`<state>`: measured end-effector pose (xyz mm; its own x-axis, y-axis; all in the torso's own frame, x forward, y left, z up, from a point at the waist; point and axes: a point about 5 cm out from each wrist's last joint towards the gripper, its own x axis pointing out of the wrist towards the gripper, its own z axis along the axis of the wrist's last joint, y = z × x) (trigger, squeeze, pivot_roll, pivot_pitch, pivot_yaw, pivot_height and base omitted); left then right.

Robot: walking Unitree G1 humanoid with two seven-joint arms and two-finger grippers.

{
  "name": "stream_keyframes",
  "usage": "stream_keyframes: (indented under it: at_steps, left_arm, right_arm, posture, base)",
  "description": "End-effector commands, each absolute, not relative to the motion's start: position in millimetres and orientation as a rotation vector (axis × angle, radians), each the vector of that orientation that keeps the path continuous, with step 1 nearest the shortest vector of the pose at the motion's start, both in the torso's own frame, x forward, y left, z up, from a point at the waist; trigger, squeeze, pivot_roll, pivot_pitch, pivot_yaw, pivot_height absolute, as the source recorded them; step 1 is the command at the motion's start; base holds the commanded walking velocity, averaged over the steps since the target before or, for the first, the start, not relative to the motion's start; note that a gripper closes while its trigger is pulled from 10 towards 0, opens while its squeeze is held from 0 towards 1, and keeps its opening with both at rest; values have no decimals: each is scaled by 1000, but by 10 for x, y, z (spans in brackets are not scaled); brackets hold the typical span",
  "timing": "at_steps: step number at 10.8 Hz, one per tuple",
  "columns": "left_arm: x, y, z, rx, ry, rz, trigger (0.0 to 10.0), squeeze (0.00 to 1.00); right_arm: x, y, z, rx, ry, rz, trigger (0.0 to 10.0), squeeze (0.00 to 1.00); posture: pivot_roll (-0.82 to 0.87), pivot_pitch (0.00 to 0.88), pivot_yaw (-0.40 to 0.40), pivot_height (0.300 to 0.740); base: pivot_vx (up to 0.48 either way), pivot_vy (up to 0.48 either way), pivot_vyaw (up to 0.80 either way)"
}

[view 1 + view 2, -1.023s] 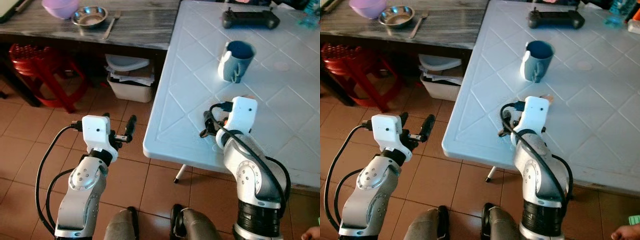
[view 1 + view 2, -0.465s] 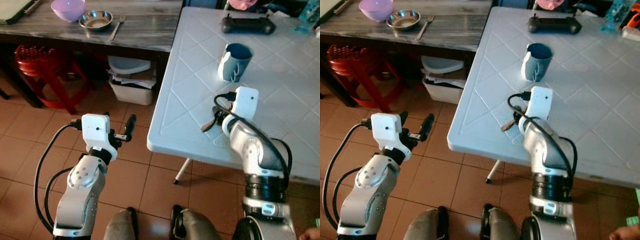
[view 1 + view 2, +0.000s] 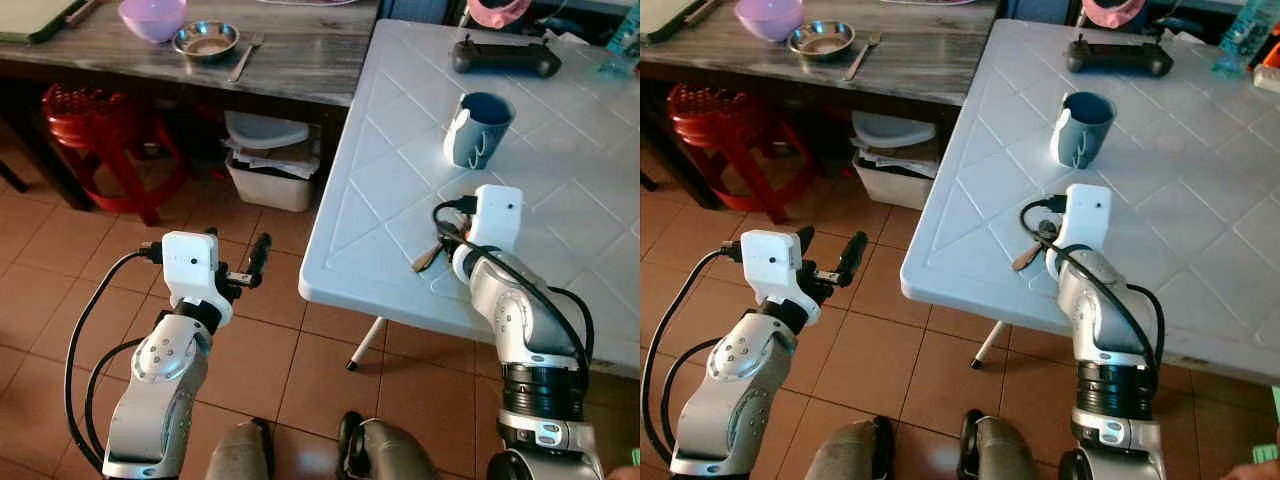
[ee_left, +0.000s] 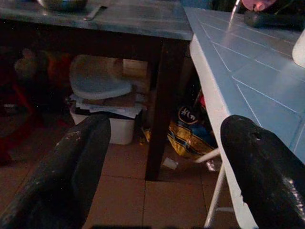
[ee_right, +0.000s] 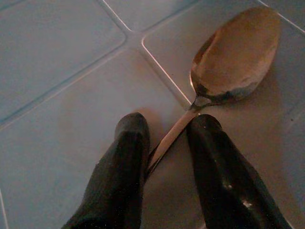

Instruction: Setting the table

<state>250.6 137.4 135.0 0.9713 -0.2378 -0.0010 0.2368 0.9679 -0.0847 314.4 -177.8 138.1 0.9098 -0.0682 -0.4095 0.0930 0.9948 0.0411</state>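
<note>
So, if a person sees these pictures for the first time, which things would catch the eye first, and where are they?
The right gripper rests on the white plastic table near its front edge, its two black fingers closed on the handle of a metal spoon. Behind it stands a blue ceramic mug. The left gripper hangs open over the brown tiled floor, beside the table.

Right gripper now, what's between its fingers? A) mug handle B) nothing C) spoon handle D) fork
C: in the right wrist view the right gripper has its two black fingers on either side of the spoon handle, with the bowl lying on the white table just ahead; the mug stands farther off.
</note>
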Motion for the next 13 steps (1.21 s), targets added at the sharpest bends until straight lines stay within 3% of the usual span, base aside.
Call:
stream_keyframes:
  at_steps: [1, 4, 7, 11, 12, 13]
  left_arm:
    - [2488, 1356, 1352, -74, 17, -252, 10000, 0]
    - [2496, 1348, 1356, -72, 15, -249, 10000, 0]
    - [2493, 1350, 1353, -72, 17, -247, 10000, 0]
    - [2493, 1347, 1349, -71, 20, -253, 10000, 0]
    - [2498, 1345, 1348, -71, 21, -255, 10000, 0]
    - [2501, 1343, 1349, -71, 20, -258, 10000, 0]
  right_arm:
    - [2946, -1785, 811, 46, 687, -76, 0, 0]
    - [3022, -1728, 883, -83, 600, 48, 0, 0]
    - [2974, -1694, 875, -81, 597, 72, 0, 0]
    - [2663, -1440, 840, -96, 633, 276, 0, 0]
    - [2619, -1437, 861, -111, 620, 298, 4157, 0]
    - [2643, -1494, 916, -111, 581, 248, 10000, 1000]
  posture:
    - [-1, 225, 42, 740]
    - [1, 220, 37, 740]
    - [-1, 222, 34, 740]
    - [-10, 226, 35, 740]
    - [-13, 228, 35, 740]
    - [-14, 230, 36, 740]
  base:
    - [0, 0, 0]
    - [0, 0, 0]
    - [0, 0, 0]
    - [0, 0, 0]
    - [0, 0, 0]
    - [0, 0, 0]
